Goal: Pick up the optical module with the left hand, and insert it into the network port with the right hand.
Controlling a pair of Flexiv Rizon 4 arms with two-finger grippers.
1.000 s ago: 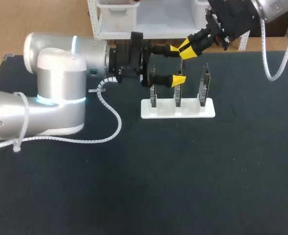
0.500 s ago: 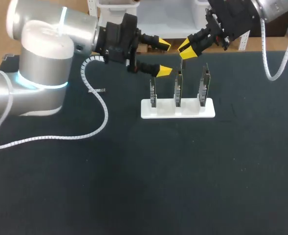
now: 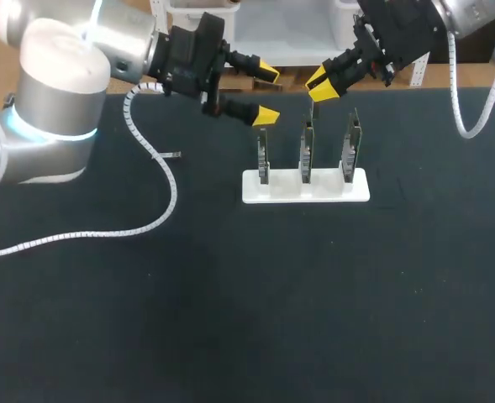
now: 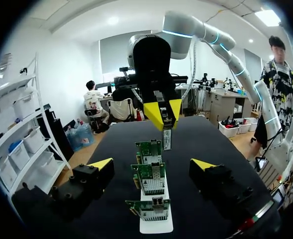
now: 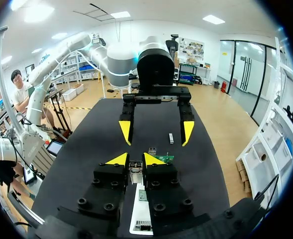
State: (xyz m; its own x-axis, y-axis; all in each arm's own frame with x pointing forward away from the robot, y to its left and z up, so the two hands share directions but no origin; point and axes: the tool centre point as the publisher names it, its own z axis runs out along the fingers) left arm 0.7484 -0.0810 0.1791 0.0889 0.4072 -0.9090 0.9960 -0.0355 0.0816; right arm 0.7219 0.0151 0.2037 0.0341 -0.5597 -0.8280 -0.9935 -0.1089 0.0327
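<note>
My right gripper (image 3: 318, 82) hangs over the back of the white stand (image 3: 306, 190), shut on the small silver optical module (image 3: 312, 107), which points down above the middle network card (image 3: 306, 153). From the left wrist view, that gripper (image 4: 161, 112) holds the module (image 4: 167, 139) just above the far card (image 4: 148, 149). In the right wrist view the module (image 5: 135, 172) sits between the shut yellow tips (image 5: 135, 159). My left gripper (image 3: 266, 92) stands open left of the stand, empty; its fingers (image 4: 101, 164) flank the row of cards from a distance.
Three upright green network cards stand in the stand, the left one (image 3: 263, 155) closest to my left gripper and the right one (image 3: 350, 147) farthest. A small silver part (image 3: 171, 155) lies on the black table (image 3: 314, 294) left of the stand.
My left arm has drawn back to the left and up, away from the stand, with its gripper still open. The right gripper and module have not moved.
</note>
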